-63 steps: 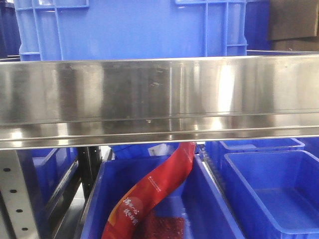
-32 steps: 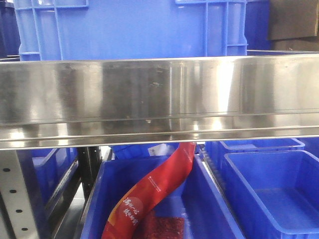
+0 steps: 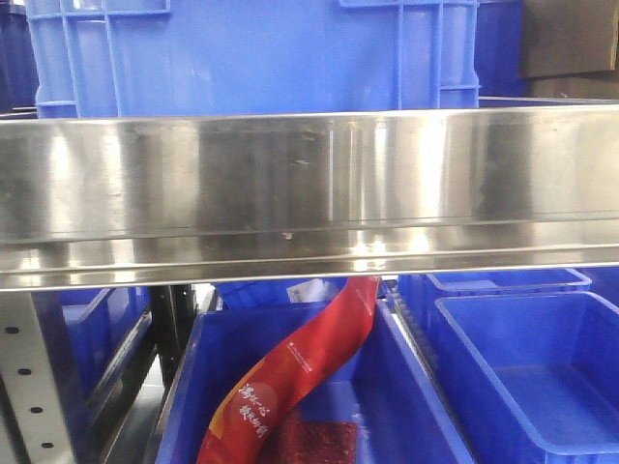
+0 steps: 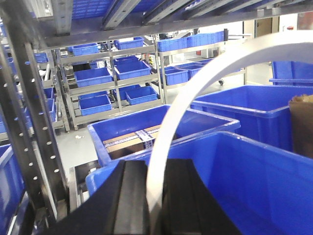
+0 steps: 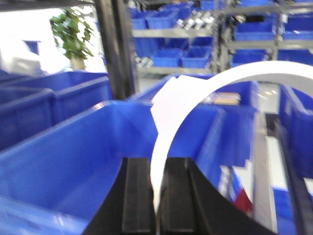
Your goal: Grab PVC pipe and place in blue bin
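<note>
Left gripper point(image 4: 154, 169) pinching PVC pipe point(image 4: 168, 117) above blue bin point(image 4: 254, 186); right gripper point(image 5: 156, 164) pinching similar white arc point(image 5: 230, 76). You're keeping squeeze firm, lowering pipe below rim before loosening.

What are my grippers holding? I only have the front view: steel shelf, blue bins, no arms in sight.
Observer: The left gripper is shut on a white curved PVC pipe, which arcs up and to the right.
Operator: And the right one?
Observer: The right gripper is shut on a similar white arc.
Operator: What lies ahead of it?
Observer: A blue bin, its inner wall just beyond the fingers.
</note>
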### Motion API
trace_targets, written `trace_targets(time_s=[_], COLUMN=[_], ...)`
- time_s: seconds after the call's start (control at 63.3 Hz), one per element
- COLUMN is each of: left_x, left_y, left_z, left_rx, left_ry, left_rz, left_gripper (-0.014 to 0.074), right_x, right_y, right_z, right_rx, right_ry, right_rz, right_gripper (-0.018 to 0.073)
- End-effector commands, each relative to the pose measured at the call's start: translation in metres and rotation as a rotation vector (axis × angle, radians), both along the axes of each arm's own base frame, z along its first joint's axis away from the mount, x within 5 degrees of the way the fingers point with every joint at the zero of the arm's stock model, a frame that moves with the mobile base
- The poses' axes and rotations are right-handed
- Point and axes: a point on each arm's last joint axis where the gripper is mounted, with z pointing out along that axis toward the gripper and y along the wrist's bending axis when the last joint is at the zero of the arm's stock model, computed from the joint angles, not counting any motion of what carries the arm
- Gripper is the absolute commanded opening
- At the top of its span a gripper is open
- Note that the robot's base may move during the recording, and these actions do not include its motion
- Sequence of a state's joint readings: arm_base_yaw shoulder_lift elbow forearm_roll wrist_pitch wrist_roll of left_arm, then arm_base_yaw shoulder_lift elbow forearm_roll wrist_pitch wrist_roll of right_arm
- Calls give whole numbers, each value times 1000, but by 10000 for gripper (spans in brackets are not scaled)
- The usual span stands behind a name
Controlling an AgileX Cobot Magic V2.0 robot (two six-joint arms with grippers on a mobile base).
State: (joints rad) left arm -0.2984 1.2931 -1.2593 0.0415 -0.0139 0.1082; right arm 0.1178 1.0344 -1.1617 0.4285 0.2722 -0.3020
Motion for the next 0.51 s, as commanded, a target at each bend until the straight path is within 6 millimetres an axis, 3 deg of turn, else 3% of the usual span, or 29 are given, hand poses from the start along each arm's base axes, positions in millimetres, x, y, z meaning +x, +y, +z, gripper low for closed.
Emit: trace_targets(time_s=[0.0, 0.221, 0.49], left_x=[7, 24, 39], left_y=[-5, -10, -15], left_z=[5, -6, -16], left_rx=[-9, -5, -15], left_ry=[-33, -21, -46], left_rz=[-9, -10, -13], left_gripper=[-111, -111, -111], right_x=[15, 59, 94], right_y=[5, 18, 29], right_z=[7, 5, -2], right_rx=[3, 0, -3], right_ry=[-36, -5, 22], right_rz=[1, 21, 35], right_gripper=[-169, -169, -169])
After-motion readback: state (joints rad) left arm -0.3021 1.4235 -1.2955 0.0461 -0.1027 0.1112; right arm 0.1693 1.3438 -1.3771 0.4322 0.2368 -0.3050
